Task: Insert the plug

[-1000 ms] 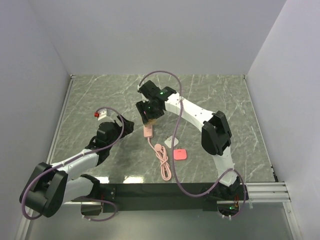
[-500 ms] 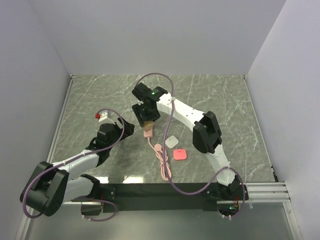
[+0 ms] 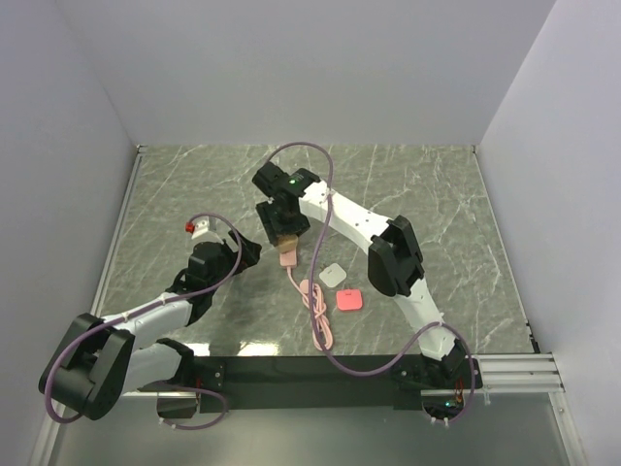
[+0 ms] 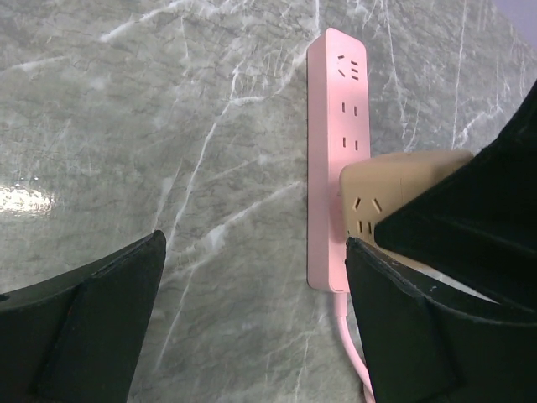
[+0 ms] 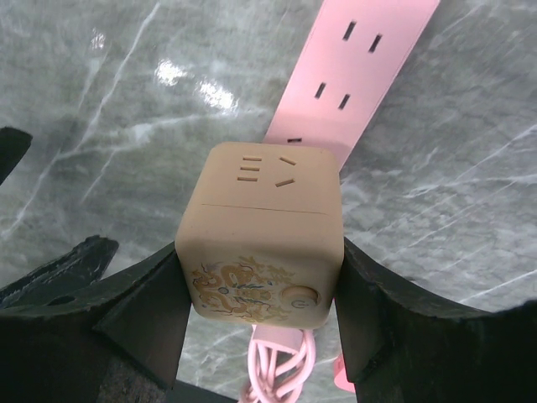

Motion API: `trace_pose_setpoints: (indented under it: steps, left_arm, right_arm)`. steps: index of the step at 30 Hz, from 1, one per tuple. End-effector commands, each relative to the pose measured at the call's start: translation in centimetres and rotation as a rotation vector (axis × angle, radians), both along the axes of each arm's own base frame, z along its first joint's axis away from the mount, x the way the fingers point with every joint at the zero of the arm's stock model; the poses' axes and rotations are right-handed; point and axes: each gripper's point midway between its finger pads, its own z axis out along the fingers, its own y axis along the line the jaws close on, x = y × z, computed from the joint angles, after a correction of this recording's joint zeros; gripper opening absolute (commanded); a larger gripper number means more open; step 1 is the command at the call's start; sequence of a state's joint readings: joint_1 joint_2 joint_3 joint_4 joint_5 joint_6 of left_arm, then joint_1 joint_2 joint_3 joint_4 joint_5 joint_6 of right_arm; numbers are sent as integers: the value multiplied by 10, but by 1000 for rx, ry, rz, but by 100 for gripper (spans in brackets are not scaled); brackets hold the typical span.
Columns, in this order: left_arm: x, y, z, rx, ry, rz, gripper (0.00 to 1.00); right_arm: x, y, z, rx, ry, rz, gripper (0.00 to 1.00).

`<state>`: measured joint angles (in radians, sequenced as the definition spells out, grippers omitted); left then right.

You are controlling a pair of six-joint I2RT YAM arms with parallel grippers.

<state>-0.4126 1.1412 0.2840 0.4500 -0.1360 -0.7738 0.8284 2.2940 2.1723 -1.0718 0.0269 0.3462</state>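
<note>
1. Right wrist view: my right tool (image 5: 258, 252), clamped on the tan plastic cube (image 5: 260, 197), has edged down over the pale-pink power strip (image 5: 361, 75).
2. My left tool (image 4: 254, 252) stands apart, empty.
3. Untouched on the counter (image 3: 437, 194) lies the flat coral-pink square plug (image 3: 350, 300).

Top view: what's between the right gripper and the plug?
A small white square lies roughly between the right gripper, which grips the cube, and the plug. Only the top view shows it.
</note>
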Motion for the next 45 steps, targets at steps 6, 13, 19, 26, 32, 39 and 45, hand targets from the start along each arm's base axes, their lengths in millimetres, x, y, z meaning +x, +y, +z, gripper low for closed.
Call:
trace_pose_setpoints:
  steps: [6,13,19,26,32,39,45]
  left_arm:
    - [5,-3,11,-10,-48,-12,94]
    - [6,-3,8,-8,-40,-15,94]
    - [5,-5,8,-15,-41,-21,94]
    - [4,-7,8,-19,-43,-29,94]
    - [4,-7,9,-21,-45,-32,94]
    - [2,-8,11,-28,-49,-37,94]
    - [0,-7,9,-30,-47,-39,94]
  right_arm:
    - [22,-13,20,-5,-72,-72,0]
    - [16,-17,9,-6,-39,-71,0]
    - [16,-10,6,21,-14,-74,0]
    - [10,-5,3,31,7,-70,0]
    - [9,-4,5,35,4,-74,0]
    - [3,2,5,42,12,-66,0]
    - [-2,2,3,30,16,-70,0]
